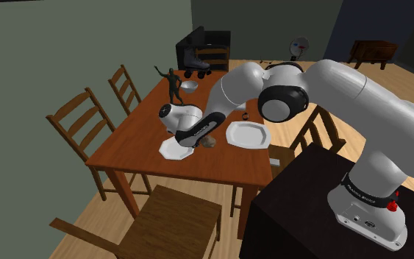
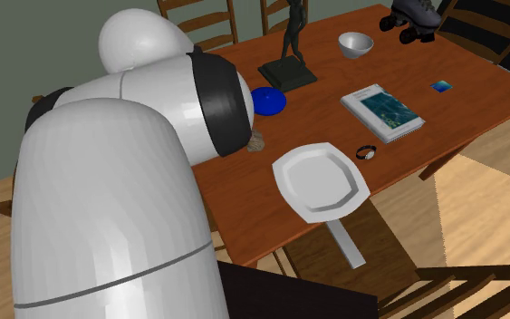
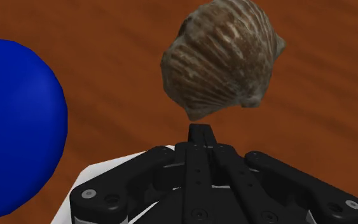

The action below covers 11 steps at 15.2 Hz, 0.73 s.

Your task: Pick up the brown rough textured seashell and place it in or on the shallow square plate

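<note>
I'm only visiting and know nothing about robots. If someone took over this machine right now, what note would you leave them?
Gripper: fingers shut, holding nothing, tips pointing at the seashell from close by.
Seashell: brown, ribbed, lying on the wooden table near a blue disc.
White square plate: on the same table, a little apart from the shell.
Done: the gripper is at the shell.
Left: open the fingers, grip the shell, lift it and set it on the plate.
</note>
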Each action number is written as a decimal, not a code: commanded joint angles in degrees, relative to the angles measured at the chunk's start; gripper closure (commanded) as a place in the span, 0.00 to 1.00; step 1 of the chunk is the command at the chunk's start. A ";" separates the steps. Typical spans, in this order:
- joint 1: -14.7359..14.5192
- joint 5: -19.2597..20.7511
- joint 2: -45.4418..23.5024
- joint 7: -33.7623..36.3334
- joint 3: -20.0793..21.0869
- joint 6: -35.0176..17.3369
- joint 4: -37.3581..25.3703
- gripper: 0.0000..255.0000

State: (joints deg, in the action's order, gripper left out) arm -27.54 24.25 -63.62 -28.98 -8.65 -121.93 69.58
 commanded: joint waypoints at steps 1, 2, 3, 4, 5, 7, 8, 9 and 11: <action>0.01 0.00 -0.01 0.00 -0.01 0.01 0.01 1.00; 0.00 0.00 0.01 0.00 0.00 0.00 0.01 1.00; 0.00 0.00 0.01 0.00 0.00 0.00 0.01 0.00; -3.09 1.78 4.65 11.98 -3.45 -6.46 8.91 0.00; -7.34 3.49 7.96 24.28 -7.82 -11.72 16.17 0.00; -18.05 7.10 11.09 50.04 -17.57 -18.38 26.86 0.00; -23.95 8.33 11.00 62.92 -22.34 -19.69 30.50 0.00; -28.37 8.51 10.23 72.02 -25.67 -19.84 32.50 0.00; -27.83 8.14 9.00 71.80 -25.96 -20.86 32.02 0.00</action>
State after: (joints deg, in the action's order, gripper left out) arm -54.20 32.30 -54.20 39.23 -33.39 -142.13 100.92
